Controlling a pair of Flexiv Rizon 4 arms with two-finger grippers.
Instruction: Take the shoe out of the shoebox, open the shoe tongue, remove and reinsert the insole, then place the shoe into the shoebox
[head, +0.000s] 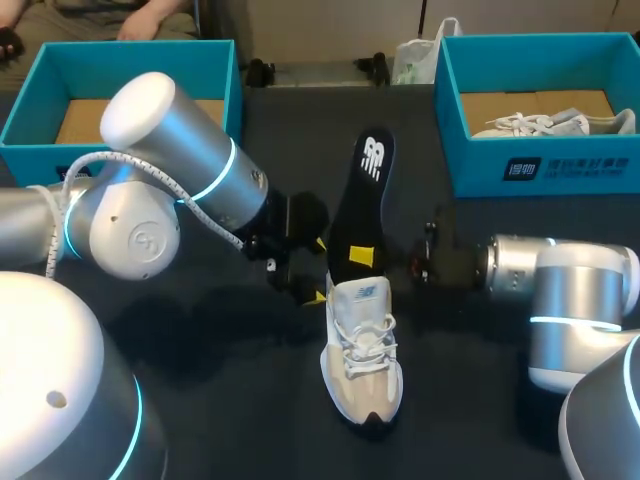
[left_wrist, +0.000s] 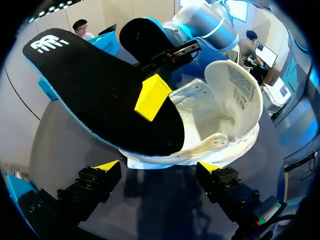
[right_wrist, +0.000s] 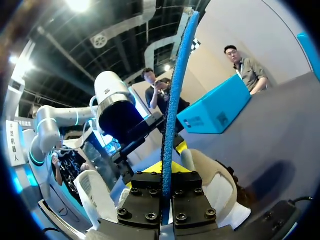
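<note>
A dark, matte table (head: 240, 400) carries two teal cardboard shoeboxes, both open-topped: the left shoebox (head: 130, 65) at the far left corner and the right shoebox (head: 560, 165) at the far right, well apart from each other. Between them, nearer the front edge, a beige and white sneaker (head: 365, 360) stands upright on its sole, toe pointing toward the near edge.

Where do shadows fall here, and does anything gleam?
Head view: the left arm gleams bright white on its shell. Left wrist view: a dark shadow lies on the table beneath the shoe. Right wrist view: another shadow darkens the table beside the shoe.
</note>
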